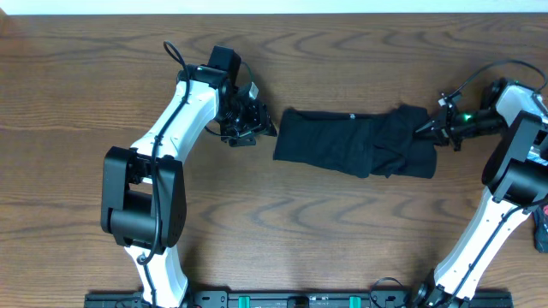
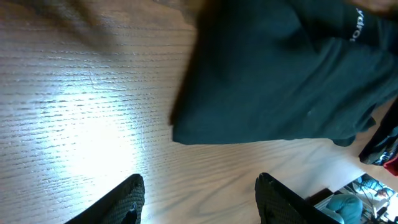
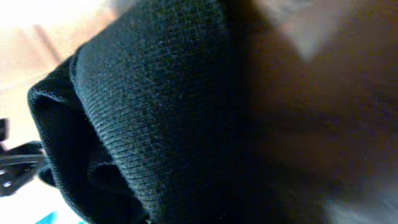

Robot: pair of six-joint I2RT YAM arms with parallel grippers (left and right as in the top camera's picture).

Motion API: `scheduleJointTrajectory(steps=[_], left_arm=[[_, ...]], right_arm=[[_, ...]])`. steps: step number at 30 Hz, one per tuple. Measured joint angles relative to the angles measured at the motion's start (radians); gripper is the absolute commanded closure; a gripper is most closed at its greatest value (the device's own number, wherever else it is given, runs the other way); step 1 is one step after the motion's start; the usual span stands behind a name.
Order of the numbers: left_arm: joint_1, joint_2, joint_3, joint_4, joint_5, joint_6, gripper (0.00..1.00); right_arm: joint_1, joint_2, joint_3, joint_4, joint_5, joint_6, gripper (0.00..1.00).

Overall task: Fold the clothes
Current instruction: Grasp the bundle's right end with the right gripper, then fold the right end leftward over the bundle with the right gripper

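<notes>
Black knit fabric fills the right wrist view, bunched and folded over itself. Right gripper [image 1: 431,130]: jaws closed down tight at one end of the black top [image 1: 355,143], apparently pinching a fold of it; the contact itself is too close and blurred to confirm. Left gripper [image 2: 199,202]: jaws stand moderately apart with nothing between them, just off the opposite end of the top, well above the bare wooden surface [image 1: 86,68]. The top lies on the surface between the two grippers as a partly folded strip: flat at the left gripper's end, rumpled and heaped at the right gripper's end. White lettering [image 2: 359,26] shows on its upper face.

Risks, as judged:
- A thin pinch may slip if the right arm pulls, dropping the fold short.
- Dragging the heaped end could pull the flat end askew, since nothing pins it.
- The left jaws, closing low, might catch one layer only or scrape the surface.

Count: top, one; arms, two; grippers, two.
</notes>
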Motion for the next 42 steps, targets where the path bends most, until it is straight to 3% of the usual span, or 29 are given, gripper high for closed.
scheduleJointTrajectory(steps=[9,24,42], left_arm=[[0.0,0.0,0.0,0.028,-0.003,-0.001,0.41],[0.0,0.0,0.0,0.047,-0.052,-0.005,0.4],[0.0,0.0,0.0,0.035,-0.055,-0.005,0.4]], right_arm=[[0.05,-0.038,0.045,-0.06,0.155,0.011,0.99],[0.185,-0.308,0.112,-0.183,0.275,0.086,0.99],[0.407,-0.313,0.112,-0.228,0.362,0.251,0.99]])
